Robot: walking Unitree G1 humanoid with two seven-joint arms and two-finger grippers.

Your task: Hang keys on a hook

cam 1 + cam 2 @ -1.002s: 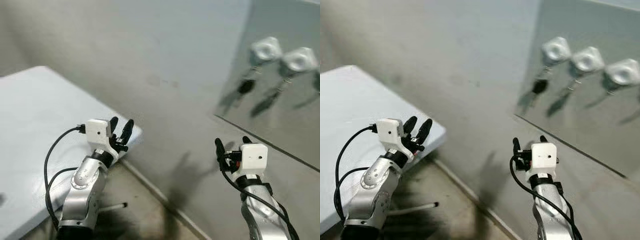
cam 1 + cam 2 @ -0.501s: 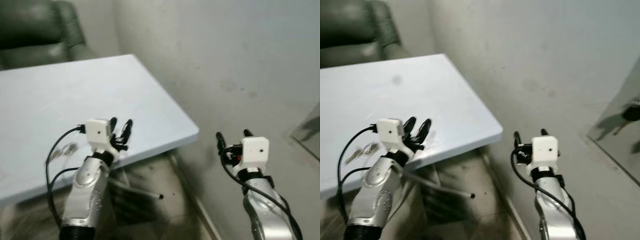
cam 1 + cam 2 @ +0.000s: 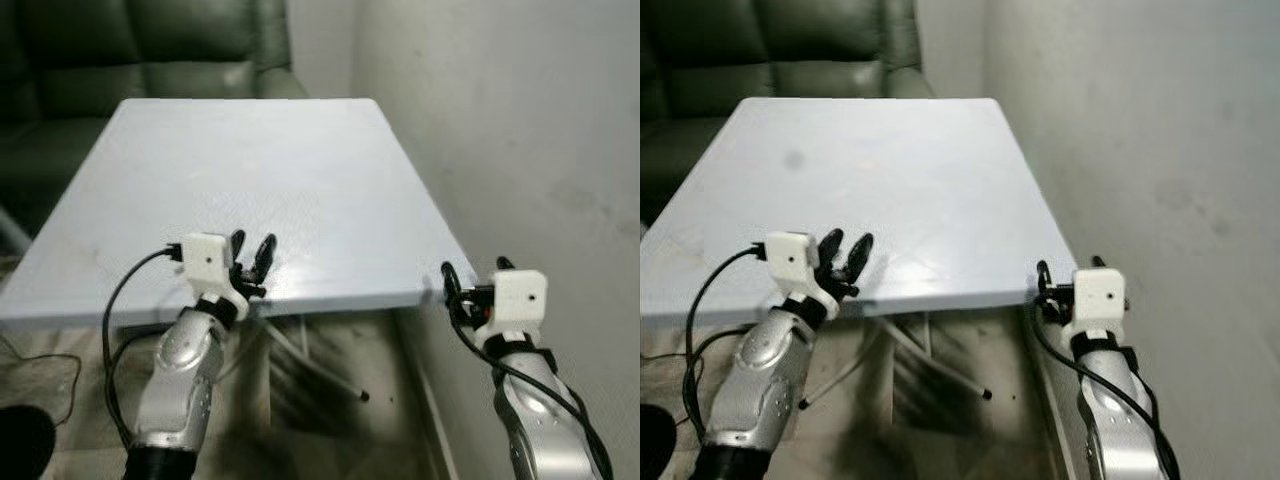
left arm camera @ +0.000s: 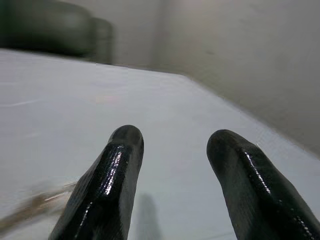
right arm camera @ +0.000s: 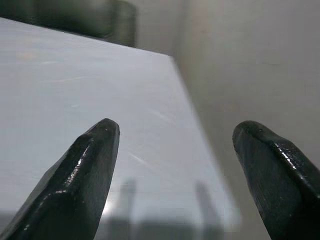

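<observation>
Left eye view: white table [image 3: 250, 170] lying at 12 o'clock, wall at 3 o'clock. Left gripper [image 3: 252, 250] hovering at the near edge, fingers apart, holding nothing. Right gripper [image 3: 472, 277] waiting beside the corner, fingers apart. Keys [image 4: 30, 209]: possibly the blurred streak in the left wrist view. Pickup and hanging are both remaining.

A broad pale desk [image 3: 260, 170] lies ahead, its top open to reach. A plain wall [image 3: 520, 120] closes off the right edge, and a dark sofa [image 3: 150, 50] blocks the far side.
</observation>
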